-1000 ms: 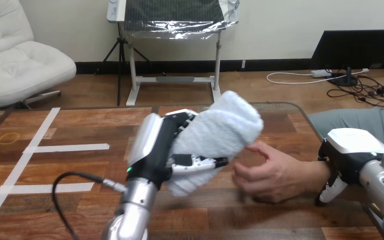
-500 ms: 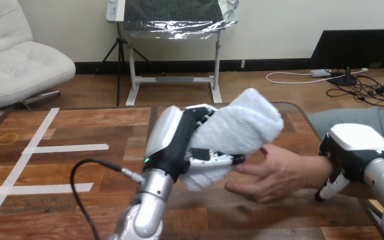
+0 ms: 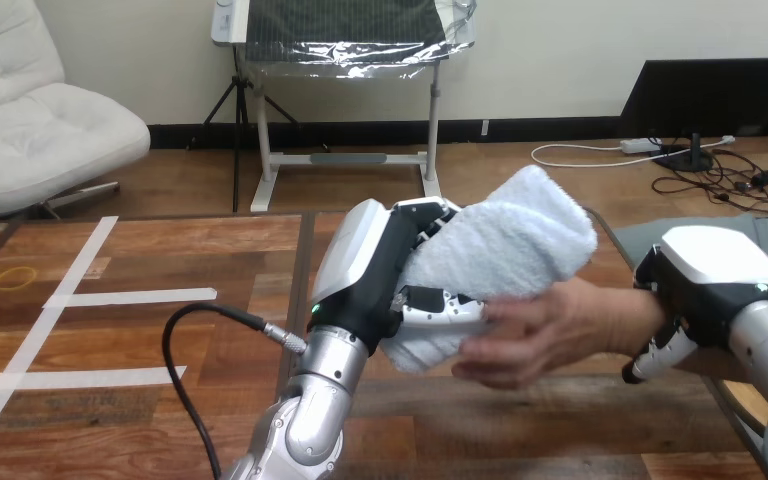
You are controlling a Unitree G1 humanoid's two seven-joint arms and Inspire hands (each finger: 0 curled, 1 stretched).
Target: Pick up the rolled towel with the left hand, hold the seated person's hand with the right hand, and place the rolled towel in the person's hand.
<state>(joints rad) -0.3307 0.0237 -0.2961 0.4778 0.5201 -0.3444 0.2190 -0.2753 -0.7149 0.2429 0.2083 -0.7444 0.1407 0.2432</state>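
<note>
Wooden table (image 3: 110, 330) below, the left hand (image 3: 380, 270) is clamped round the rolled towel (image 3: 500, 250), held up against the person's hand (image 3: 550, 335) (pickup done, I judge; letting go is left). Over the wrist sits the right hand (image 3: 705, 290); whether it grips, I cannot tell. One towel, one person's hand, two robot hands.

White tape strips (image 3: 130, 296), yellow ring (image 3: 17, 277) on table (image 3: 80, 430).

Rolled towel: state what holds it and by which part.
The left robot hand grips the rolled towel round its lower left end; the person's hand touches it too.
</note>
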